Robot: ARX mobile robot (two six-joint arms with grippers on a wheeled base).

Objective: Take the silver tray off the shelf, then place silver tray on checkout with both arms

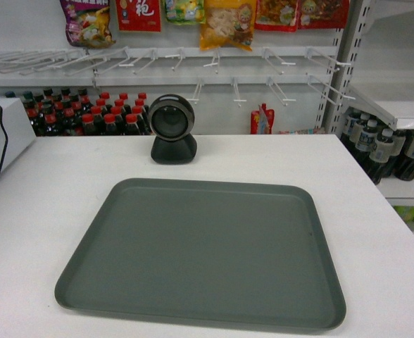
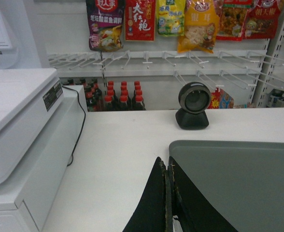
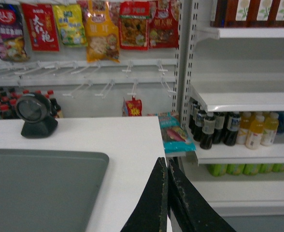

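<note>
Nearest me, my left gripper [image 2: 169, 203] sits with fingers pressed together at the silver tray's [image 1: 205, 252] left edge, holding nothing. My right gripper [image 3: 167, 200] is likewise closed and empty, over bare bench [image 1: 52, 190] right of the tray. The tray lies flat on the bench. Beyond it stands the black scanner [image 1: 172, 130].

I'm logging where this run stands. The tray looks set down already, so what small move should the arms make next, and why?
Probably pull both arms a little back and hold. The silver tray lies flat on the checkout, in front of the scanner. The left claw and right claw are shut and empty, each beside a tray edge, so nothing seems left to carry.
</note>
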